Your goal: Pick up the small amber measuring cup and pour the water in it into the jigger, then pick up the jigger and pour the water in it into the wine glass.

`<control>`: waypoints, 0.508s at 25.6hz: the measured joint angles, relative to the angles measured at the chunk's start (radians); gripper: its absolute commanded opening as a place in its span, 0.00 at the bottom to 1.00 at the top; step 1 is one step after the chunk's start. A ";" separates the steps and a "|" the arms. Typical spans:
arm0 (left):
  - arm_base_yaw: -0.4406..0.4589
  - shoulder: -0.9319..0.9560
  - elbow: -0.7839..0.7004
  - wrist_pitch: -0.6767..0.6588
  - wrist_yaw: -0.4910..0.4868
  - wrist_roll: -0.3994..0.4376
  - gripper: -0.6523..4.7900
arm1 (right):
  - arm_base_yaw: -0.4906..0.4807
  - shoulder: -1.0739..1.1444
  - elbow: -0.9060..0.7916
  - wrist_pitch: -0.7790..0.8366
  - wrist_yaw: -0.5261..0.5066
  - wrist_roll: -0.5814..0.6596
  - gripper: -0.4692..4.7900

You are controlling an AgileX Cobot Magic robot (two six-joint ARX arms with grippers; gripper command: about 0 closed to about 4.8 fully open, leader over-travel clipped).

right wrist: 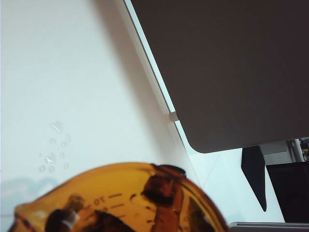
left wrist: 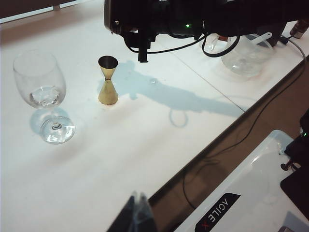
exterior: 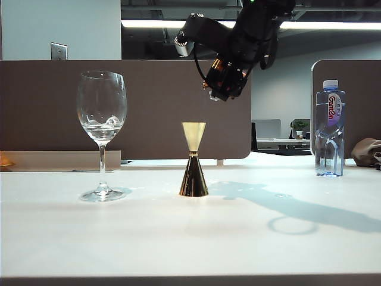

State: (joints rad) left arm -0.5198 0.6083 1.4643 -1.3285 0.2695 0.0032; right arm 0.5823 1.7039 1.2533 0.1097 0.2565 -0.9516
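gold jigger (exterior: 194, 159), amber measuring cup (right wrist: 120, 198), white table (exterior: 149, 238)

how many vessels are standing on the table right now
3. The tall clear stemmed wine glass at left, the gold hourglass metal jigger in the middle, the clear plastic water bottle far right. The amber measuring cup is aloft in the right pincer.

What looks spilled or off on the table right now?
Water droplets lie on the table right of the jigger, so some likely missed it. The right gripper holds the small amber measuring cup tilted, high above the jigger. The wine glass stands upright.
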 measured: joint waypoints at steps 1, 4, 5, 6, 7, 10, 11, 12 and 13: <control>0.000 0.000 0.000 0.000 0.000 0.000 0.12 | 0.003 0.000 0.000 -0.001 0.007 -0.008 0.08; 0.000 0.000 0.000 0.000 0.000 0.000 0.12 | 0.019 0.000 0.000 -0.005 0.012 -0.034 0.08; 0.000 0.000 0.000 0.000 0.000 0.000 0.12 | 0.024 0.000 0.000 -0.008 0.012 -0.039 0.08; 0.000 0.000 0.000 0.000 0.000 0.000 0.12 | 0.029 0.000 0.000 -0.011 0.012 -0.045 0.08; 0.000 0.000 0.000 0.000 0.000 0.000 0.12 | 0.031 0.000 0.000 -0.016 0.011 -0.051 0.08; 0.000 0.000 0.000 0.000 0.000 0.000 0.12 | 0.037 0.000 0.000 -0.029 0.012 -0.056 0.08; 0.000 0.000 0.000 0.000 0.000 0.000 0.12 | 0.038 0.000 0.000 -0.031 0.022 -0.069 0.08; 0.000 0.000 0.000 0.000 0.000 0.000 0.12 | 0.038 0.000 0.000 -0.031 0.031 -0.081 0.08; 0.000 0.000 0.000 0.000 0.000 0.000 0.12 | 0.038 0.000 0.000 -0.031 0.033 -0.089 0.08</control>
State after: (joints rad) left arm -0.5194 0.6083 1.4643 -1.3285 0.2695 0.0032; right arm 0.6201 1.7039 1.2533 0.0792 0.2893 -1.0405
